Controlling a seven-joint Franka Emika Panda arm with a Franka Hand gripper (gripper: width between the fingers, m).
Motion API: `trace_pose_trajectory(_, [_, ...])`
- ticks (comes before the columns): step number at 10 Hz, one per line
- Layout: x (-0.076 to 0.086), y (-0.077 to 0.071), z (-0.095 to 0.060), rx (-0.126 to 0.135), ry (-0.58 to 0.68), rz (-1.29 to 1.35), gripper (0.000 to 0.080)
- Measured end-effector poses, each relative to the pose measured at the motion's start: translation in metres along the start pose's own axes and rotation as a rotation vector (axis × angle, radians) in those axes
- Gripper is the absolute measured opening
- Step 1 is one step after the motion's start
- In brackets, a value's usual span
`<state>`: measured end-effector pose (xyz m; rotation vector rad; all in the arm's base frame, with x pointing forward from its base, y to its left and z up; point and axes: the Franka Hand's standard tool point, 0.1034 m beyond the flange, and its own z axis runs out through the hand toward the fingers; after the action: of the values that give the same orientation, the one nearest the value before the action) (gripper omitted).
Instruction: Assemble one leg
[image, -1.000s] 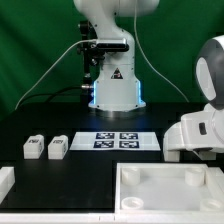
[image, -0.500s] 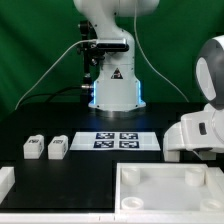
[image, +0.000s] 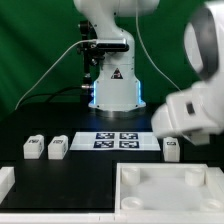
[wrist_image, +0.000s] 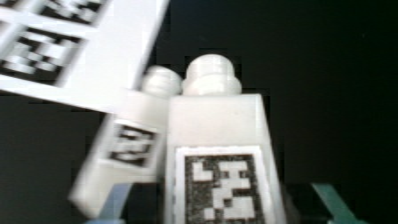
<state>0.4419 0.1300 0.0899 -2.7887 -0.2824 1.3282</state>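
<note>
Now arm (image: 196, 108) lifted, blurred; leg (image: 171, 149) uncovered beneath.

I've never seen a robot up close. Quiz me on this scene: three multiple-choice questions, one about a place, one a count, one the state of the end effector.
1. Where does the marker board lie?
A. on the tray-like piece
B. flat on the table before the arm's base
C. hanging in the air
2. How many legs stand at the exterior view's left of it?
A. none
B. two
C. five
3. The end effector is:
A. open
B. shut on a leg
C. out of view
Answers: B, it lies flat on the black table; B, two small white blocks stand there; B, its fingers are shut on the leg between them.
</note>
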Motion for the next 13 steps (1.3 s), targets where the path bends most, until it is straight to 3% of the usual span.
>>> trace_pose_trajectory(2, [-0.018, 0.009, -0.046, 0.004, 0.222, 0.014, 0.029])
trace_pose_trajectory(3, [-0.031, 0.009, -0.049, 0.01, 0.275, 0.022, 0.029])
trace_pose_trajectory(5, [-0.017, 0.011, -0.057, -0.003, 0.49, 0.029, 0.029])
trace_pose_trajectory(6, [-0.019, 0.014, -0.059, -0.012, 0.59, 0.031, 0.029])
trace_pose_trajectory(8, [0.003, 0.043, -0.112, -0.013, 0.823, -0.016, 0.029])
trace_pose_trajectory(9, [0.014, 0.055, -0.148, -0.037, 1.01, -0.035, 0.029])
trace_pose_trajectory(10, [0.017, 0.061, -0.174, -0.08, 1.15, -0.057, 0.029])
trace_pose_trajectory(11, [0.018, 0.055, -0.186, -0.103, 1.25, -0.052, 0.029])
trace_pose_trajectory(13, [0.019, 0.064, -0.181, -0.149, 1.411, -0.054, 0.029])
